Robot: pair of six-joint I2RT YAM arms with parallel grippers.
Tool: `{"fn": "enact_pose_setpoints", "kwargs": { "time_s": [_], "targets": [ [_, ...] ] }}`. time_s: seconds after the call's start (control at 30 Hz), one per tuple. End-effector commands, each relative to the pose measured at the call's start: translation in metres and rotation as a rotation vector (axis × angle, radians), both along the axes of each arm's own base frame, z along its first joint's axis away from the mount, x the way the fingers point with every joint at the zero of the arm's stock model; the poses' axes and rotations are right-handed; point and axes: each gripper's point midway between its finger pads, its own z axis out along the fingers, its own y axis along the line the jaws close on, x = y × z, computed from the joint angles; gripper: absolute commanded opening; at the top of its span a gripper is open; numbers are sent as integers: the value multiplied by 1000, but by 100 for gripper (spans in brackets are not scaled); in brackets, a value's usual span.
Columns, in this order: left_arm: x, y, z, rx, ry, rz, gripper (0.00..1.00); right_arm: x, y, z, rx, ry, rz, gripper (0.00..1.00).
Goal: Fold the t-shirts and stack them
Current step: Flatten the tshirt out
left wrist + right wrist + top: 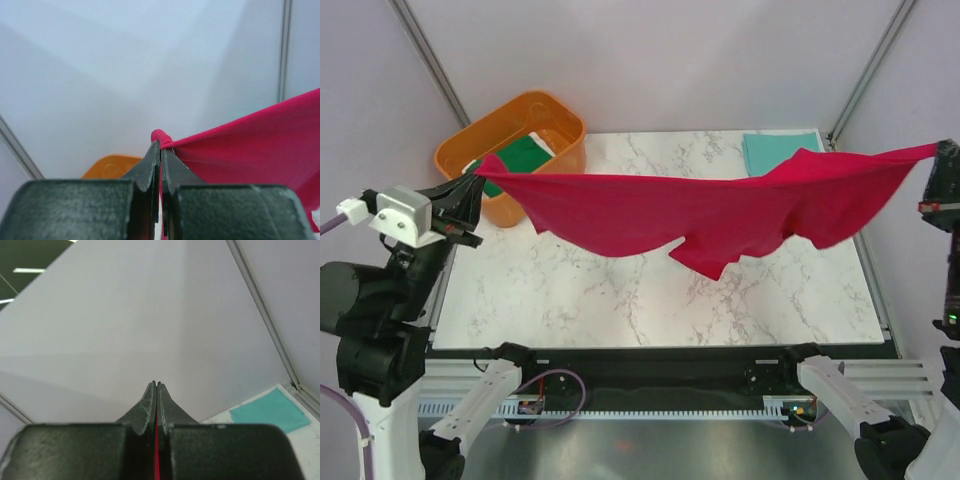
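A white marble-patterned table [600, 290] fills the middle of the top view. Above it a bright red t-shirt [700, 215] hangs clear of the surface, stretched in a long band from the left of the frame to the upper right. Its top edge is taut. The lower cloth sags in soft folds, and one flap droops lowest near the centre.

An orange tub [455, 155] sits at the table's upper left corner, with a dark green t-shirt [525, 155] lying inside and a pale strip along its edge. A teal t-shirt [775, 152], folded flat into a rectangle, rests at the table's upper right corner, partly behind the red cloth.

The left gripper [475, 175] is clamped on one end of the red shirt, a small knob of cloth bunching above its closed tips in the left wrist view. The right gripper [940, 152] pinches the other end, and a thin red line shows between its closed fingers in the right wrist view.
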Motion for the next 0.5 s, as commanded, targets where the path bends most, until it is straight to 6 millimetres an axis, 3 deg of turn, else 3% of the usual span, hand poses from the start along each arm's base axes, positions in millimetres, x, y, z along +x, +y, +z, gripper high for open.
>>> {"fn": "enact_pose_setpoints", "kwargs": {
  "time_s": [0.0, 0.07, 0.17, 0.23, 0.27, 0.33, 0.37, 0.4, 0.43, 0.47],
  "targets": [
    [-3, -7, 5, -25, 6, -46, 2, -2, -7, 3, 3, 14, -37, 0],
    [9, -6, -3, -13, 37, -25, 2, 7, -7, 6, -13, 26, -51, 0],
    [39, -3, -20, 8, 103, 39, 2, 40, -7, 6, -65, 69, -94, 0],
    [64, 1, -36, 53, 149, 95, 2, 79, -5, -1, -121, 122, -133, 0],
    [85, -1, -54, 85, 206, 117, 2, 108, -1, -12, -153, 173, -141, 0],
    [112, 4, -76, 139, 266, 182, 2, 143, 3, -22, -225, 209, -157, 0],
    [138, 3, -101, 170, 340, 208, 2, 172, 9, -38, -258, 255, -156, 0],
    [150, 5, -114, 192, 374, 228, 2, 193, 13, -58, -294, 300, -150, 0],
    [161, 3, -126, 206, 408, 230, 2, 210, 20, -59, -304, 276, -130, 0],
    [185, -1, -154, 231, 482, 225, 2, 242, 28, -96, -336, 349, -106, 0]
  ]
}}
